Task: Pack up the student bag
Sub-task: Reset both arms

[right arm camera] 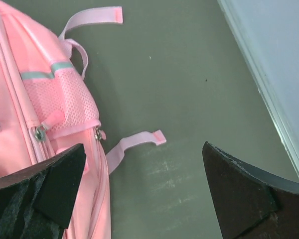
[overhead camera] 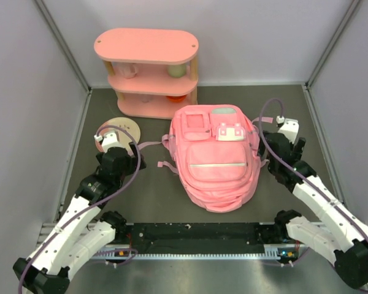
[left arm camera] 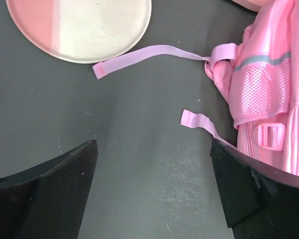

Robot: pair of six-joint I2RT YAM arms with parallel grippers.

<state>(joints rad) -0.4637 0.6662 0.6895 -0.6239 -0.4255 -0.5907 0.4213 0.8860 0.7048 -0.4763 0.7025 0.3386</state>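
Observation:
The student bag [overhead camera: 214,160], a soft pink backpack with a white buckle flap, lies flat in the middle of the table with its front up. Left of it my left gripper [overhead camera: 110,139] is open over bare table. The left wrist view shows this gripper [left arm camera: 153,149] with nothing between its fingers, the bag's mesh side pocket [left arm camera: 261,87] to the right and a loose strap [left arm camera: 144,54] ahead. At the bag's right side my right gripper [overhead camera: 284,136] is also open. In the right wrist view this gripper [right arm camera: 143,149] is empty, its left finger over the bag's edge [right arm camera: 20,99].
A pink three-tier shelf [overhead camera: 148,70] holding cups stands at the back. A round pink and white disc [overhead camera: 118,127] [left arm camera: 79,25] lies just ahead of my left gripper. Short strap ends [left arm camera: 197,121] [right arm camera: 134,142] trail from the bag. The right wall [right arm camera: 279,59] is close.

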